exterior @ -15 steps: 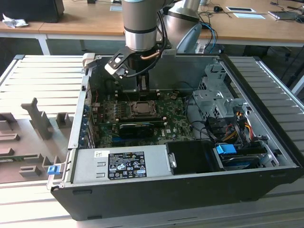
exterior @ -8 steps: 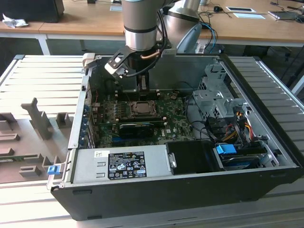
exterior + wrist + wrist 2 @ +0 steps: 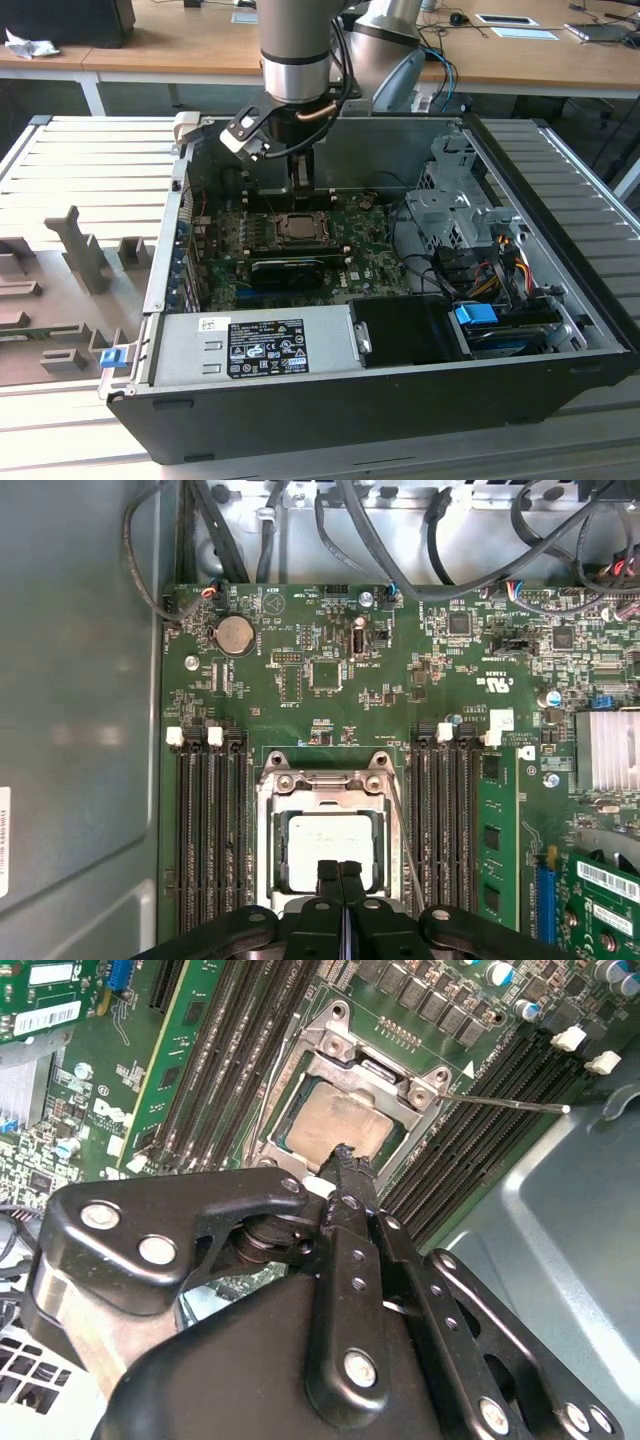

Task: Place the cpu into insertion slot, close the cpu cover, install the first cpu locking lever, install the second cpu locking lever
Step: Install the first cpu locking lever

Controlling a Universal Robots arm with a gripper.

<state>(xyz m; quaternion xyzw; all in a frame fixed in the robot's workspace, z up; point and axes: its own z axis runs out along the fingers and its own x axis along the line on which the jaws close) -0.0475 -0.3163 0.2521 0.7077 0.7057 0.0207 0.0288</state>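
The cpu (image 3: 328,848) lies flat in the insertion slot (image 3: 263,852), its pale metal top showing through the square opening of the cpu cover (image 3: 325,785). The cover lies down over the chip in both wrist views, cpu (image 3: 338,1125) and cover (image 3: 345,1052). A thin silvery locking lever (image 3: 510,1103) sticks out from the socket's side, also seen as a wire lever (image 3: 402,832) beside the frame. My gripper (image 3: 340,872) hangs just above the chip's edge, its two black fingers (image 3: 348,1175) pressed together with nothing between them. In the exterior view the gripper (image 3: 299,183) is above the cpu (image 3: 297,228).
Long black memory slots (image 3: 210,830) flank the socket on both sides. A green card (image 3: 600,900) and a finned heatsink (image 3: 608,750) stand to one side. Cables (image 3: 330,520) hang along the case wall. The power supply (image 3: 255,345) and drive cage (image 3: 450,215) crowd the case.
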